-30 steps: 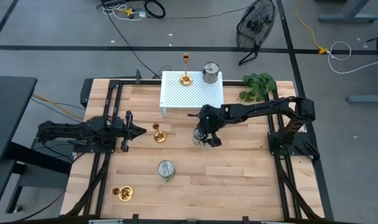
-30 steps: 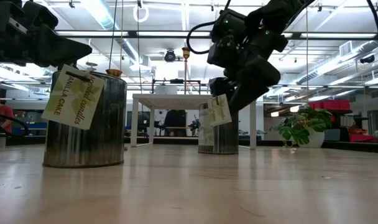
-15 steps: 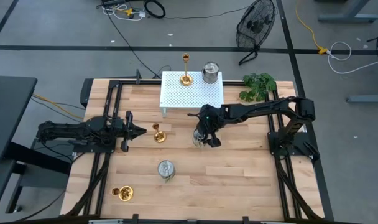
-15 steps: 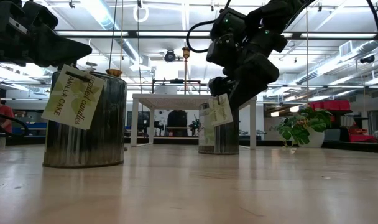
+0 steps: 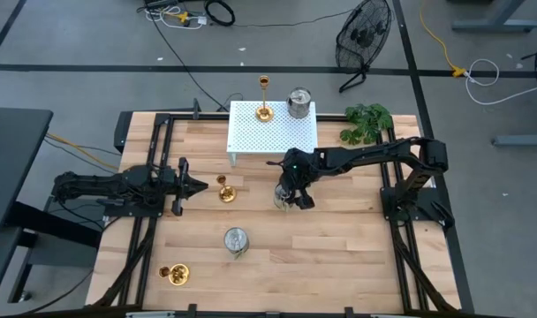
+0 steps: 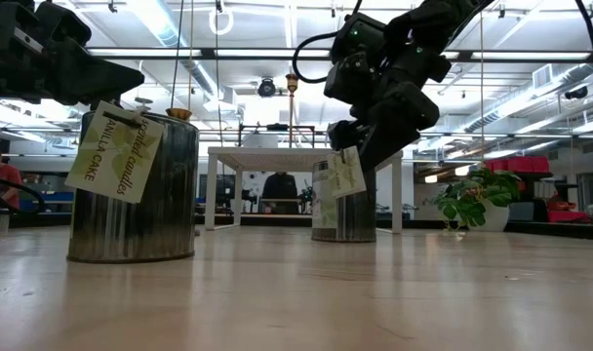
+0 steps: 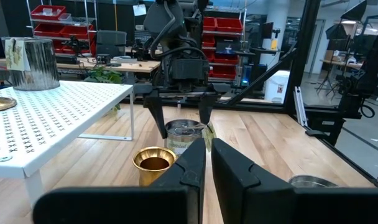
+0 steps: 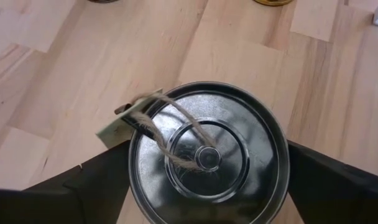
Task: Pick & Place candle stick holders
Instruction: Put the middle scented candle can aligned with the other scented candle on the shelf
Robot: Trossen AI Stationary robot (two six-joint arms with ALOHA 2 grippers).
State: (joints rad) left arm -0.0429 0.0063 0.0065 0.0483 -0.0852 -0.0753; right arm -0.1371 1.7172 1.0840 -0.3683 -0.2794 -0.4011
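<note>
Three candle stick holders are showing in the high view, though none in full detail. One silver tin [image 5: 284,196] is sitting near the table's middle, largely covered by the right gripper [image 5: 291,198]; in the right wrist view its lid [image 8: 207,154] is filling the frame, cut off at the lower edge, with a twine loop and a paper tag [image 8: 124,124] whose writing is facing away. The right gripper's fingers [image 8: 89,183] are standing wide on either side of this tin, just beside its wall; whether they are touching it is not clear. In the left wrist view the same fingers [image 7: 155,116] are straddling the tin, and a gold holder [image 7: 154,163] is standing in front, its base hidden.

The left gripper [image 5: 200,185] is hanging at the table's left side with its fingers [image 7: 188,172] nearly together, holding nothing.

A second silver tin [image 6: 134,188] is looming close in the low view; its tag is reading "scented candles" and "VANILLA CAKE", partly clipped. Another gold holder [image 5: 174,275] is standing near the front left corner. On the white perforated rack [image 5: 251,141] a tall gold holder [image 5: 264,97] and a third silver tin [image 5: 298,102] are standing upright.
</note>
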